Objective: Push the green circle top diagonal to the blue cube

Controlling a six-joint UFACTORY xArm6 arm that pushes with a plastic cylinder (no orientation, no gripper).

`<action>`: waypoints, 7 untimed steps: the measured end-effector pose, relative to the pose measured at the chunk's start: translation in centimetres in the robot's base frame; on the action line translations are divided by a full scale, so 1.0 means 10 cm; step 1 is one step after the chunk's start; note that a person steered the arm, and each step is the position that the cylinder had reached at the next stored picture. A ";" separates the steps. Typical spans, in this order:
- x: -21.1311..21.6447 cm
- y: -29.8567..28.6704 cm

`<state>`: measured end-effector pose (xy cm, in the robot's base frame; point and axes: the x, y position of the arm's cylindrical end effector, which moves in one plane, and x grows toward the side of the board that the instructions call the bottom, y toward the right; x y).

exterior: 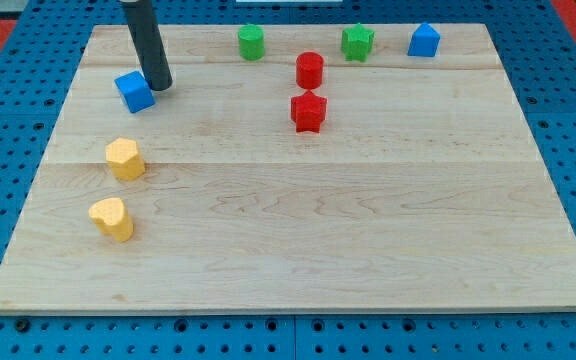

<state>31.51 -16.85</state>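
Observation:
The green circle stands near the board's top edge, left of centre. The blue cube sits at the upper left of the board. My tip rests just to the right of the blue cube, touching or nearly touching it, and well to the lower left of the green circle. The dark rod rises from the tip toward the view's top.
A red cylinder and a red star sit at upper centre. A green star and a blue house-shaped block lie at the top right. Two yellow blocks sit at the left. The wooden board lies on blue pegboard.

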 end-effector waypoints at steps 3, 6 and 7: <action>0.22 0.60; -0.32 1.21; -0.57 1.43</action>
<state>25.84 -2.53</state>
